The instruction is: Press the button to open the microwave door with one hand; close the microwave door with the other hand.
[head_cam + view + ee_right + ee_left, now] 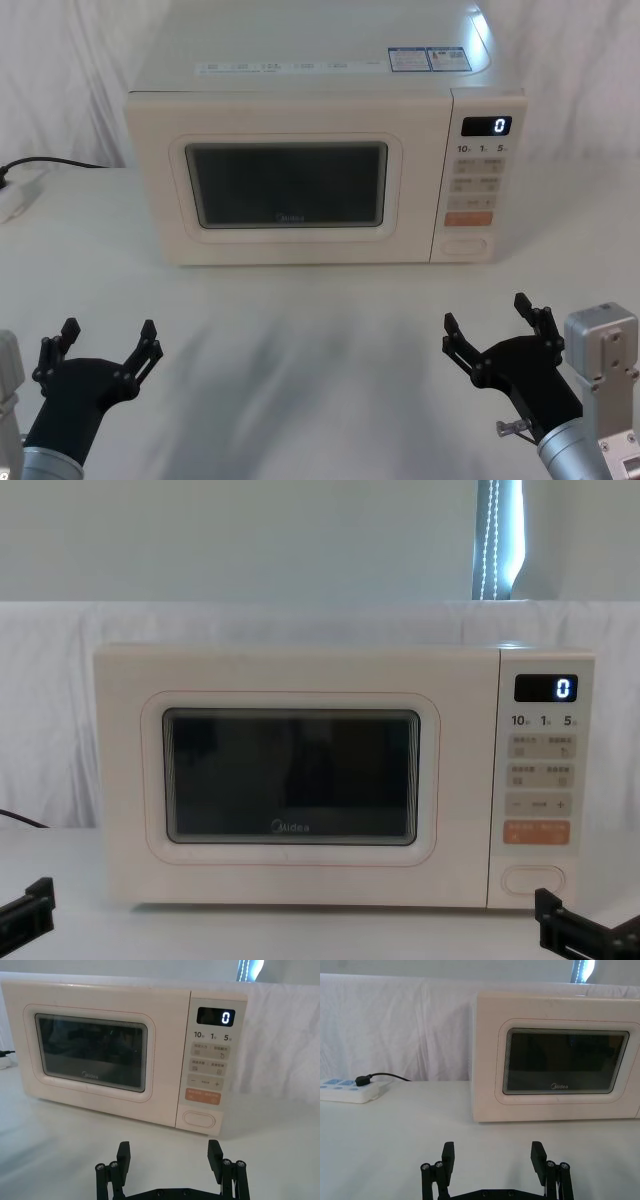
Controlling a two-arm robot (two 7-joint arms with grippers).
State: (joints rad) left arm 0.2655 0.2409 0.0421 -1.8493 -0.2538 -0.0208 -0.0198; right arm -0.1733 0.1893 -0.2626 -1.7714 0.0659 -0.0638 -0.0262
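Button [464,243]: cream pill-shaped key at the foot of the control panel [478,185], directly below the orange bar key [468,218], untouched. Display [486,126] at the top of that panel reading "0". Microwave door [290,183]: seated flush in the cabinet front, dark window facing the robot, left of the control panel. Microwave [310,60] standing toward the back of the white-draped table [320,350], roughly centred.

Right gripper [487,322]: low over the table at near right, well short of the microwave and roughly in line with the control panel; fingers spread wide, nothing between them. Left gripper [108,340]: at near left, likewise well short of the door, fingers spread wide, holding nothing.

Power strip [350,1091] with a black plug [364,1080] inserted, on the table left of the microwave.
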